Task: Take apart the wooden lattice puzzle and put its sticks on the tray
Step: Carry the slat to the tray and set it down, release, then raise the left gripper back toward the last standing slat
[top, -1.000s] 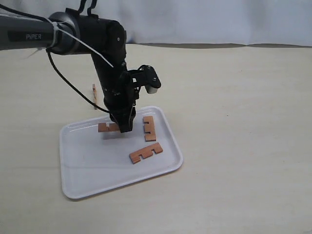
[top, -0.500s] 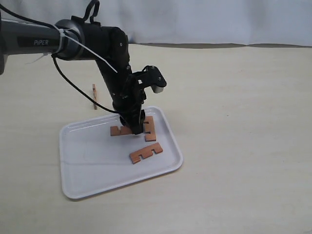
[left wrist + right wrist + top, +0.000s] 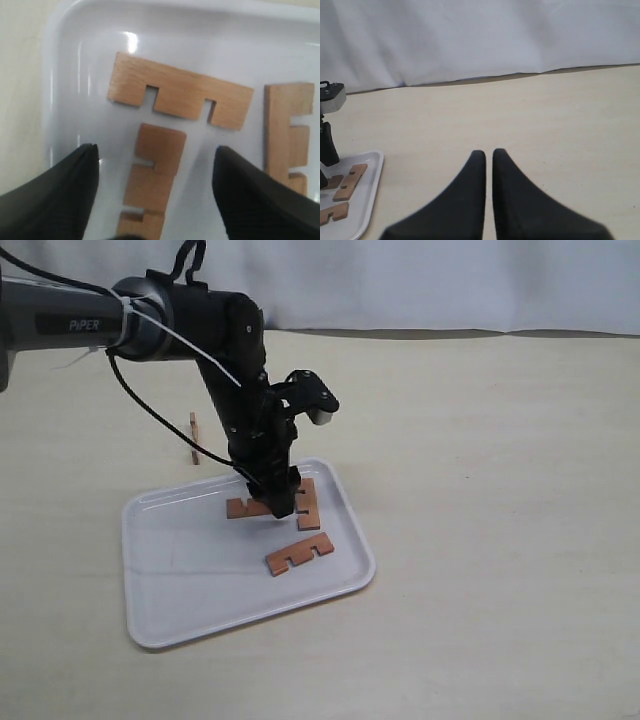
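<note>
Beige table point(image 3: 480, 540) under a white curtain point(image 3: 450, 280) carries the work. At far left the last stick point(image 3: 194, 437) stands on its edge on the table, apart from the tray point(image 3: 170, 590). I judge the next move needs a lift and a reach to it. Three sticks point(image 3: 299, 553) lie flat on the tray. The left pincer point(image 3: 155, 150) hangs spread wide over one stick point(image 3: 152, 185), holding nothing. The right pincer point(image 3: 485, 195) is almost pressed together, empty.

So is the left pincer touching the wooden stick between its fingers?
Apart. The left wrist view shows bare white tray on both sides of the stick, separating it from the left pincer's open fingers.
</note>
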`<state>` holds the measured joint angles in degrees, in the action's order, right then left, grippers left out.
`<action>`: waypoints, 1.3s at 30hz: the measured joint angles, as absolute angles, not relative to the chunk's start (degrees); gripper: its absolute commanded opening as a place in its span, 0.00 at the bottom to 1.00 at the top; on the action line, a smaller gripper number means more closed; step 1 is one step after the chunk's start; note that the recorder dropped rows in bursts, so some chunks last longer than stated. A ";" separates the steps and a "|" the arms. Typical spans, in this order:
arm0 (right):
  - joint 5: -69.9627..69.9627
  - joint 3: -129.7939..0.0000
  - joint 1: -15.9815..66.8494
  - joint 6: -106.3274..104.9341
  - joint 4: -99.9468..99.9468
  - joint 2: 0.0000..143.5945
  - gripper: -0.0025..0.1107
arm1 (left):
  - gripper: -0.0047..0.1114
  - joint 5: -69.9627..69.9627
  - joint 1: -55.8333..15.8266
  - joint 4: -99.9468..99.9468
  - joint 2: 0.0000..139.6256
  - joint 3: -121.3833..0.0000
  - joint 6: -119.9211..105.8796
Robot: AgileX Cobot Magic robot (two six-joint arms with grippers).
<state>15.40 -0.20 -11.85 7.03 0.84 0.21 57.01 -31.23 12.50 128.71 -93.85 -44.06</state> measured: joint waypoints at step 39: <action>15.40 -0.20 -11.85 7.03 0.84 0.21 0.06 | 0.57 52.60 -15.14 8.25 124.17 -98.21 -12.08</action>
